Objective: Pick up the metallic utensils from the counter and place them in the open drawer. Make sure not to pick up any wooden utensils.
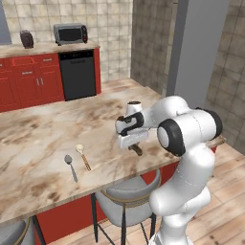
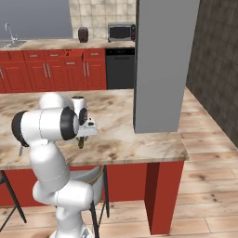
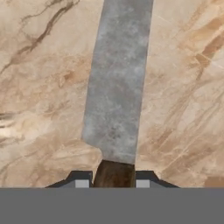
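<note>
Looking at the hand view, most of the knife (image 3: 116, 96) shows, but its tip runs off the top edge and only a stub of the dark brown handle is visible between the two dark fingertips (image 3: 81, 178). The blade is a flat, dull, mottled grey wedge, widest near the handle. The gripper (image 3: 112, 180) is closed on the knife handle, one tip on each side.

From the left base view the gripper (image 1: 135, 147) sits low over the counter (image 1: 43, 139), and the white hand covers nearly all of the knife; just a bit of brown handle (image 1: 137, 150) pokes out below it. In the right base view the arm's big white joints block things even more, so the knife (image 2: 81, 142) is just a dark sliver under the hand (image 2: 82, 138).

The counter is a smooth beige slab with brown marble streaks, on a red base. Left of the gripper, well apart from it, lie two small spoons just beside each other: an all-grey metal spoon (image 1: 71, 167) on the left and a wooden spoon (image 1: 83, 156) with a pale bowl and tan handle on the right. Both are tiny and a bit blurry.

A grey-cushioned stool (image 1: 125, 195) is tucked under the near edge, partly hidden by the arm.
</note>
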Controlling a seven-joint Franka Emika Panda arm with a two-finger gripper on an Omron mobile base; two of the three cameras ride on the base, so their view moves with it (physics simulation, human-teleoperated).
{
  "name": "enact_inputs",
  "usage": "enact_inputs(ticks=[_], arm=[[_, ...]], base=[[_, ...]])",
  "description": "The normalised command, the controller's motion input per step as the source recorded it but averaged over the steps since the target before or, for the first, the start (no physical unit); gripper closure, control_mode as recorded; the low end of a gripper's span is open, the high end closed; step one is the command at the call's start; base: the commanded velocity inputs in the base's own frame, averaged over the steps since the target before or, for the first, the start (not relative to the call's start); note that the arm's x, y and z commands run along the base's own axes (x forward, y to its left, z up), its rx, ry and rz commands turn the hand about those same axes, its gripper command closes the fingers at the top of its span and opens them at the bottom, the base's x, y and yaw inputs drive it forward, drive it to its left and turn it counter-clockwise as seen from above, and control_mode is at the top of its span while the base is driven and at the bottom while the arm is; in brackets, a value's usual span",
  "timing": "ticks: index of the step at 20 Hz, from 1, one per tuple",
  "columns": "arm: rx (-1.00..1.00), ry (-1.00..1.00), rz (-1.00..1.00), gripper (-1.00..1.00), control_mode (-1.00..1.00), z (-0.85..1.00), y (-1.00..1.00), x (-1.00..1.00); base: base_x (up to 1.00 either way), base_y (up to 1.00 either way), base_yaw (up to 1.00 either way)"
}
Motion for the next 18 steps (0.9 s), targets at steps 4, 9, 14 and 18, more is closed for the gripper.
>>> enact_inputs(ticks=[4,9,14,18], arm=[[0.00,0.00,0.00,1.00,-1.00,1.00,-0.18,-0.13],[0.00,0.00,0.00,1.00,-1.00,1.00,-0.40,-0.59],[0.00,0.00,0.00,1.00,-1.00,0.74,-0.48,-0.90],[0.00,-0.01,0.00,1.00,-1.00,0.31,-0.17,-0.91]], base=[[0.00,0.00,0.00],[0.00,0.00,0.00],[0.00,0.00,0.00],[0.00,0.00,0.00]])
